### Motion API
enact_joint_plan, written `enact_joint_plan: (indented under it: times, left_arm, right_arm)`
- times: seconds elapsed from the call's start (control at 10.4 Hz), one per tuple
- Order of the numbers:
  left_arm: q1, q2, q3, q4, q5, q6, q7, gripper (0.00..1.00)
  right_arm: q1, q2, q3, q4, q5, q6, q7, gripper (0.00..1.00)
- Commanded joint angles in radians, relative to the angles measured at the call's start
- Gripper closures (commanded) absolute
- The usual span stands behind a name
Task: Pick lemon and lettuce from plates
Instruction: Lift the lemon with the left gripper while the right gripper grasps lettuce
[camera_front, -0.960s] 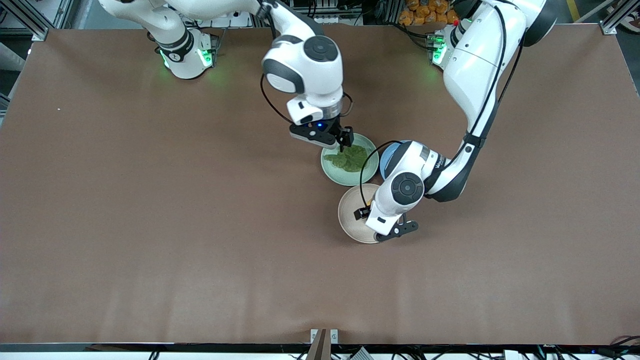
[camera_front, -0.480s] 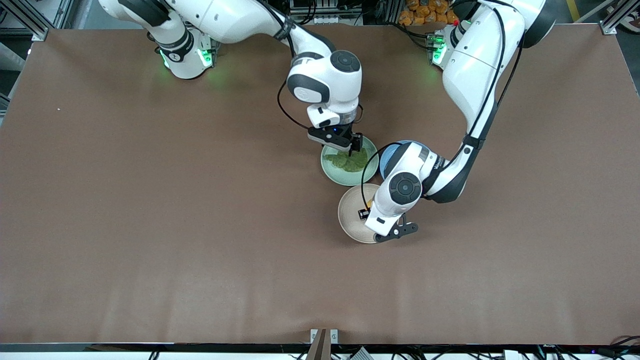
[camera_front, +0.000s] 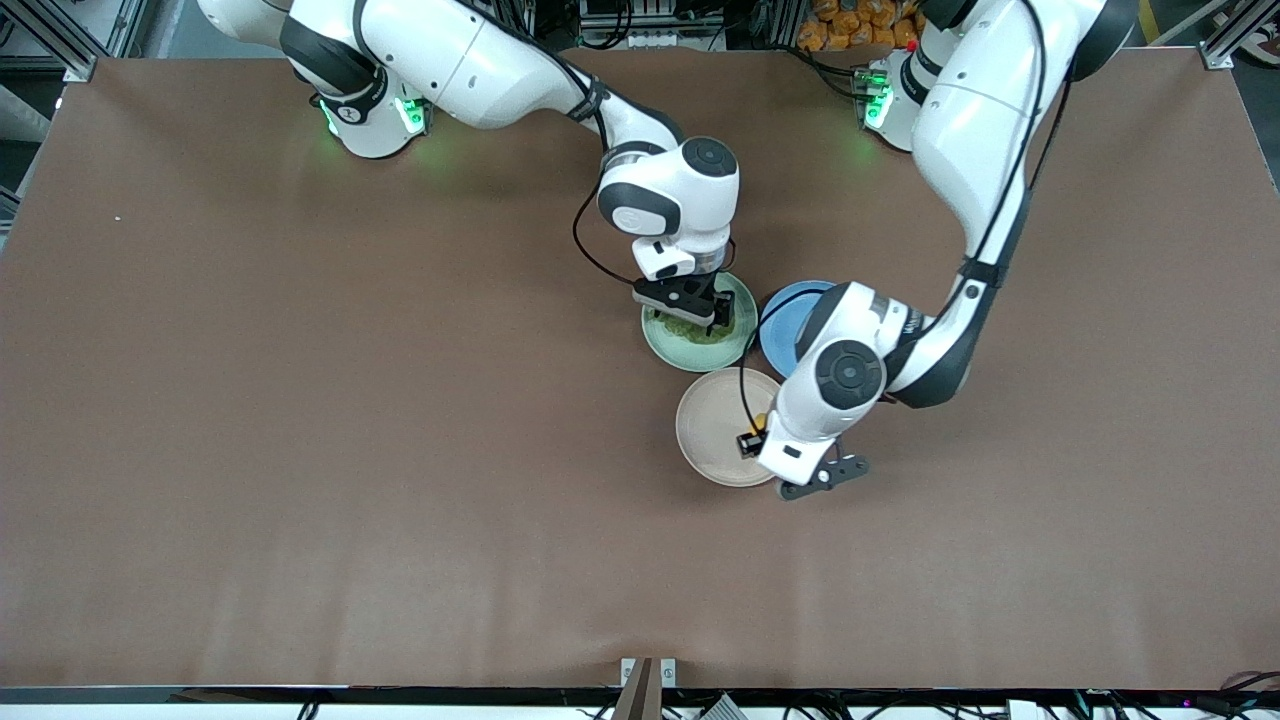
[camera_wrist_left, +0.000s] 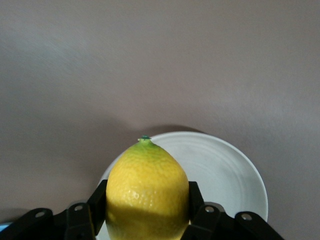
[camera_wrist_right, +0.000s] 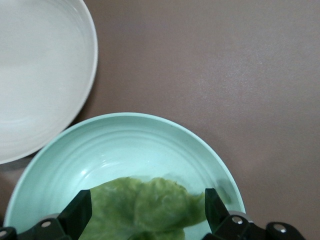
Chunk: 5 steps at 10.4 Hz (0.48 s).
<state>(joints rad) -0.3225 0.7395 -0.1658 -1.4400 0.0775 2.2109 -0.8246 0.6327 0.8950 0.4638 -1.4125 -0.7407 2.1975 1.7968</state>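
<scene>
- Left gripper had clamped the lemon, raised over the beige plate.
- Right gripper hung wide open, fingers straddling the lettuce on the mint plate.

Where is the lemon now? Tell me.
The lemon is clamped in the left gripper over the beige plate, which lies nearer the front camera than the mint plate.

Three plates crowded between arms
</scene>
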Motion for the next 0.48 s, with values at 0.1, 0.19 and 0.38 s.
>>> enact_joint_plan:
  times: [0.1,0.19,0.38]
  left_arm:
    - [0.072,-0.135,-0.014,-0.157,0.016,-0.002,0.085,1.0]
    - [0.086,-0.153,-0.012,-0.186,0.016,-0.002,0.113,1.0]
    - [0.114,-0.198,-0.014,-0.247,0.018,0.004,0.183,1.0]
  right_arm:
    - [0.022,0.03,-0.005,0.043,-0.034,-0.012,0.019,0.14]
    - [0.031,0.03,-0.005,0.043,-0.035,-0.012,0.019,0.31]
    - [0.044,0.03,-0.005,0.041,-0.067,-0.013,0.015,0.61]
